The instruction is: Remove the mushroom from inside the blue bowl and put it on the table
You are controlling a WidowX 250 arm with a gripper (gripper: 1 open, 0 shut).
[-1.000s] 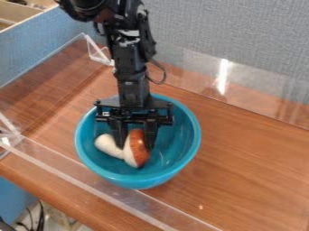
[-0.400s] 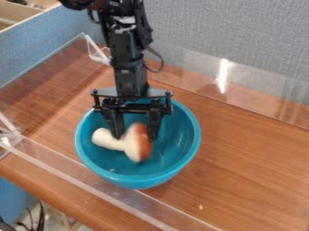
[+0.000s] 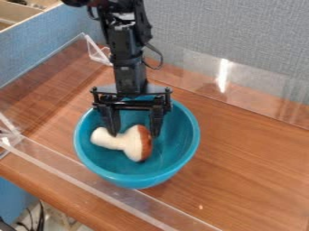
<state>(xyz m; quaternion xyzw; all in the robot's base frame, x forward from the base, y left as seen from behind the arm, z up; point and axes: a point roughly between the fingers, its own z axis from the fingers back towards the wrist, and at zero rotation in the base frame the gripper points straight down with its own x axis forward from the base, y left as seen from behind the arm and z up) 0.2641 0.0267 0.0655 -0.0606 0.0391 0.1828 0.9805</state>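
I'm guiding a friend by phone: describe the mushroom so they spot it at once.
On the wood-grain table sits a round, bright blue bowl. Inside it lies the mushroom on its side, under the robot's dark, open jaws. Its thick white stem and reddish-brown cap set it apart from the plain blue around it.

"What does the robot arm [image 3: 123,45] look like?"
"Black, nearly all of it, from the upper joints down to the gripper [image 3: 130,122]."
"Any cable?"
"Yes, 1 thin dark cable [image 3: 158,56] loops out beside the narrow wrist section."
"And the gripper's shape?"
"A wide, dark crosspiece with 2 black fingers [image 3: 157,121] below it. Small pale glints show on the upper joints; markings are too small to tell."
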